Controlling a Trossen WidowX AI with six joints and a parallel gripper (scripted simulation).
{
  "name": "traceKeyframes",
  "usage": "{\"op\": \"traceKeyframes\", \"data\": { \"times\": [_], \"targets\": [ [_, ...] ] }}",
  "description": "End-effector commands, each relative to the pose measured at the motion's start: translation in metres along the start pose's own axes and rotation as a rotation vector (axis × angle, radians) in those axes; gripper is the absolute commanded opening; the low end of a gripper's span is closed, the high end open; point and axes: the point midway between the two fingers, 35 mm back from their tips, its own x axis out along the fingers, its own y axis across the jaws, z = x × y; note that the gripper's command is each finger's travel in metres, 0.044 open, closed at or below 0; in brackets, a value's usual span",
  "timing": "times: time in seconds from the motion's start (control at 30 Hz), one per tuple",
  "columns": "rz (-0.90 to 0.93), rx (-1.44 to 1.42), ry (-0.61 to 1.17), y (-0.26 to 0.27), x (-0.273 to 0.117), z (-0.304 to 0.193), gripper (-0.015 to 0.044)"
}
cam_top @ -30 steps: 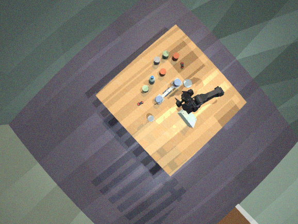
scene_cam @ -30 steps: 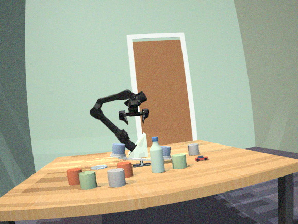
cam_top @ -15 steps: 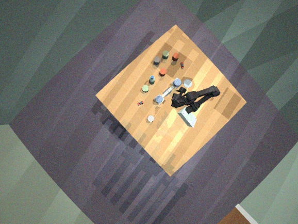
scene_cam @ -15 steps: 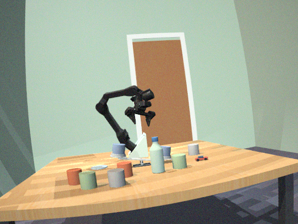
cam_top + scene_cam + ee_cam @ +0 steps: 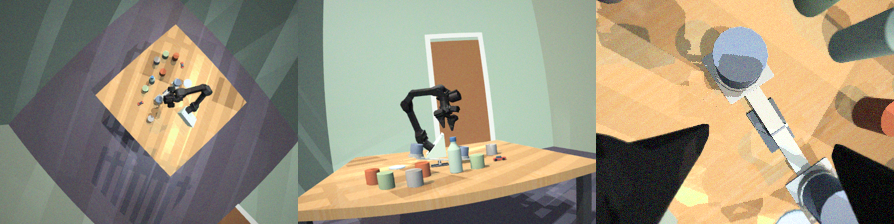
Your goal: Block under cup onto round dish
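The blue cup (image 5: 177, 82) (image 5: 416, 150) (image 5: 819, 194) beside the dish stands on one end of the balance (image 5: 430, 158) (image 5: 767, 109). The other blue cup (image 5: 159, 99) (image 5: 464, 151) (image 5: 740, 52) stands on the opposite end, partly behind the bottle in the exterior view. The beam looks tilted, with this far cup's end lower and the dish-side end higher. No block shows. The round dish (image 5: 187, 83) (image 5: 397, 167) (image 5: 794, 219) carries nothing visible. My gripper (image 5: 447, 129) (image 5: 769, 139) is open and empty, pointing down high above the balance, touching neither cup.
A bottle (image 5: 151, 80) (image 5: 455, 160) and a green cup (image 5: 145, 89) (image 5: 477, 161) stand beside the balance. A grey cup (image 5: 150, 118) (image 5: 491, 149) and a toy car (image 5: 140, 103) (image 5: 499, 158) are beyond the far cup. An orange cup (image 5: 162, 72) (image 5: 423, 169) and several others stand on the bottle side.
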Motion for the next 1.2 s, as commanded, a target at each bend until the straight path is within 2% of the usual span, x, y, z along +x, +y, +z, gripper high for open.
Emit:
{"op": "traceKeyframes", "data": {
  "times": [0.0,0.63,1.17],
  "targets": [
    [0.057,-0.122,0.038,0.004,0.015,0.014,0.0440],
    [0.321,-0.644,0.085,0.018,0.079,0.061,0.0440],
    [0.330,-0.662,0.084,0.023,0.096,0.059,0.0440]
  ]
}}
